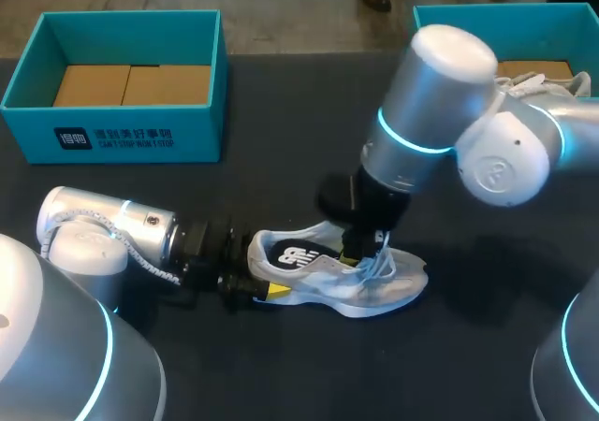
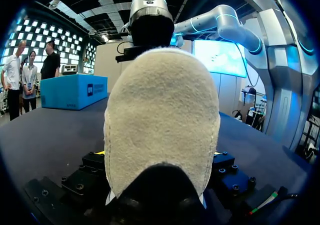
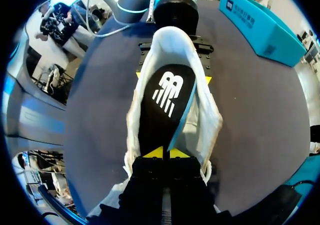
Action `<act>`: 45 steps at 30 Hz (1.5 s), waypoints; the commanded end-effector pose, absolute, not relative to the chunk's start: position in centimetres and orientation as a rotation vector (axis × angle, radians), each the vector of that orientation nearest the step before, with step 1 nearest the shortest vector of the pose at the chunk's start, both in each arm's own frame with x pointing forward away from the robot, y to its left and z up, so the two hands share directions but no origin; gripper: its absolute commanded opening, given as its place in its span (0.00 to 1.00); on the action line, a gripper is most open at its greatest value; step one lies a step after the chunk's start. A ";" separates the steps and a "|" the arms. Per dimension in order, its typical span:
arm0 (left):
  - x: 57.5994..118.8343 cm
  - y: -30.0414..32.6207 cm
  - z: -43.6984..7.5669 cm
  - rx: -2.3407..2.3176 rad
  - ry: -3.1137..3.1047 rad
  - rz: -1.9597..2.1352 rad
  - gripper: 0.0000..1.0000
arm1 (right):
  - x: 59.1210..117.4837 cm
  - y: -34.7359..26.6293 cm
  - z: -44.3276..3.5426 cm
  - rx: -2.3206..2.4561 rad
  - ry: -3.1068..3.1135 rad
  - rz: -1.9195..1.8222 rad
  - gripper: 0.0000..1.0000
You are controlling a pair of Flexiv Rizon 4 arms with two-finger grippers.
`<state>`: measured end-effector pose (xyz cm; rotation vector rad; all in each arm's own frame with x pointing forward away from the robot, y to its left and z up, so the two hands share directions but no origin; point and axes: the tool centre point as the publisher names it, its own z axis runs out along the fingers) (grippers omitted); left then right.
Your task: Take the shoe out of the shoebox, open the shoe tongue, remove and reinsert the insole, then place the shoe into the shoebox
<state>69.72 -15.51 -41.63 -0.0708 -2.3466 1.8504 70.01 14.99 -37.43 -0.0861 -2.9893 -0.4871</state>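
- Right gripper (image 3: 166, 152): tips pressed together inside the shoe's mouth and pinching the middle part of the insole (image 3: 167, 92). It holds that part because that is where the insole can be peeled or fed.
- Insole lies black face up in the shoe (image 1: 374, 285), heel end not seated. I can't tell whether the toe end is fully down.
- Left gripper (image 3: 172, 77): clamped on the heel, one yellow tip on each side. It probably acts as a brace so the shoe doesn't slide or tip while the other arm works.
- Shoe sits sole down on the table (image 1: 281, 159), heel toward the left arm, toe toward the right side, laces loose, tongue area under the right wrist.
- Judged step: insole handling, boxing not yet done.
- Shoebox (image 1: 122, 126) is well apart at the far left, with only brown card inside.
- Second shoebox (image 1: 449, 19) at the far right holds another shoe (image 1: 538, 86).
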 end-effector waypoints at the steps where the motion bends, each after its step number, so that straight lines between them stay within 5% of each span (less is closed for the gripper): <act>1: 69.6 -15.4 -41.9 -0.068 -2.349 1.850 0.00 | 70.1 13.6 -38.1 -0.089 -2.949 -0.745 0.00; 28: 69.6 -15.4 -41.9 -0.068 -2.349 1.850 0.00 | 71.9 16.3 -36.6 0.135 -3.005 -0.646 0.00; 32: 69.6 -15.4 -41.9 -0.068 -2.349 1.850 0.00 | 71.7 16.3 -36.5 0.143 -3.010 -0.629 0.42; 33: 69.6 -15.4 -41.9 -0.068 -2.349 1.850 0.00 | 71.7 16.3 -36.5 0.147 -3.010 -0.624 0.45; 45: 69.6 -15.4 -41.9 -0.068 -2.349 1.850 0.00 | 71.1 16.2 -35.8 0.153 -2.978 -0.583 0.37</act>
